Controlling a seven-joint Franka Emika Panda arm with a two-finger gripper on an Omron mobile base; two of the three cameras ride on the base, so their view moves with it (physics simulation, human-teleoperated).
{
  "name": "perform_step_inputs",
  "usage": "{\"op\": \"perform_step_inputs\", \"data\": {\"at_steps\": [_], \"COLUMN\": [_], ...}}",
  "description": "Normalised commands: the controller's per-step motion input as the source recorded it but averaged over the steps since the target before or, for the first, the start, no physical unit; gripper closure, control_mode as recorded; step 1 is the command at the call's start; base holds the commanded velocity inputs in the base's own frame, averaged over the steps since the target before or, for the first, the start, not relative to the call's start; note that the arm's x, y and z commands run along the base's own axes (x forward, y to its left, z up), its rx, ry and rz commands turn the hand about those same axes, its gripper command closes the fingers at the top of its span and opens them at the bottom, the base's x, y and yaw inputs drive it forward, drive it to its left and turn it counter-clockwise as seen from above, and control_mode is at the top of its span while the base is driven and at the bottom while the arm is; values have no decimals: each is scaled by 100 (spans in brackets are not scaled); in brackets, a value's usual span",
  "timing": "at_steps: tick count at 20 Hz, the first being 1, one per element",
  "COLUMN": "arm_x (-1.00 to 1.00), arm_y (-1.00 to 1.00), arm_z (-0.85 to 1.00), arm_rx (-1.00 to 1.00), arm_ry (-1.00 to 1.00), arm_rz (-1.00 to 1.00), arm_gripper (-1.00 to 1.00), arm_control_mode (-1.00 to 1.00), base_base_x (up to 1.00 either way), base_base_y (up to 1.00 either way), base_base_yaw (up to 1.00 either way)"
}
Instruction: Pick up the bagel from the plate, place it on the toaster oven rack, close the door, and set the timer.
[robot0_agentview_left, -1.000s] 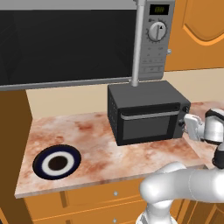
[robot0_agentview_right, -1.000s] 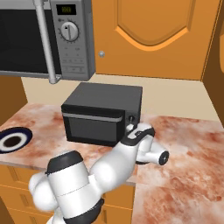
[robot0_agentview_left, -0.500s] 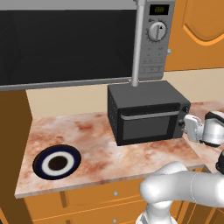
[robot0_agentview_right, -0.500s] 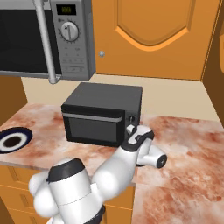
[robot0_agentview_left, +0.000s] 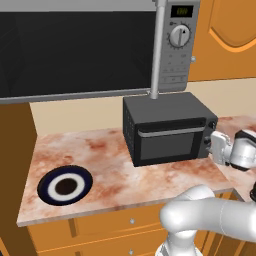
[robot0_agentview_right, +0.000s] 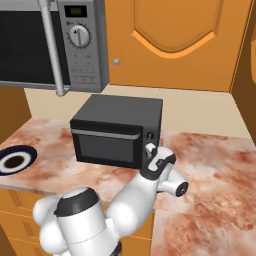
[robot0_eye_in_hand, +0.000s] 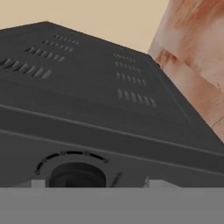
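The dark toaster oven (robot0_agentview_left: 165, 107) (robot0_agentview_right: 120, 112) stands on the counter with its glass door (robot0_agentview_left: 167, 144) (robot0_agentview_right: 105, 147) closed, so the rack is hidden. My gripper (robot0_agentview_left: 212, 145) (robot0_agentview_right: 152, 153) hovers at the oven's front right corner, right by the control knobs. Seen from the hand, a round dark knob (robot0_eye_in_hand: 76, 174) sits between my fingertips, which stand apart from it on both sides, so the gripper is open. The navy-rimmed plate (robot0_agentview_left: 48, 181) (robot0_agentview_right: 5, 156) lies at the counter's left with nothing on it. The bagel is out of view.
A large silver-and-black microwave (robot0_agentview_left: 75, 45) (robot0_agentview_right: 30, 45) hangs above and behind the oven, with its handle post reaching down close to the oven top. An orange cabinet door (robot0_agentview_right: 175, 40) rises behind. Marbled counter (robot0_agentview_right: 210, 160) stretches right of the oven.
The hand has edged slightly lower toward the oven's front right corner. Plate and oven are unchanged.
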Motion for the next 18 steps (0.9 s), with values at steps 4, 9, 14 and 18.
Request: {"op": "perform_step_inputs", "data": {"at_steps": [4, 9, 14, 18], "arm_x": [16, 15, 12, 12], "arm_y": [-5, -11, -19, -24], "arm_z": [0, 0, 0, 0], "arm_rx": [48, 53, 54, 56], "arm_ry": [1, 4, 4, 4], "arm_rz": [-5, -6, -6, -5], "arm_gripper": [100, 100, 100, 100], "arm_control_mode": [-100, -100, -100, -100], "base_base_x": [0, 0, 0, 0], "base_base_y": [0, 0, 0, 0], "base_base_yaw": [0, 0, 0, 0]}}
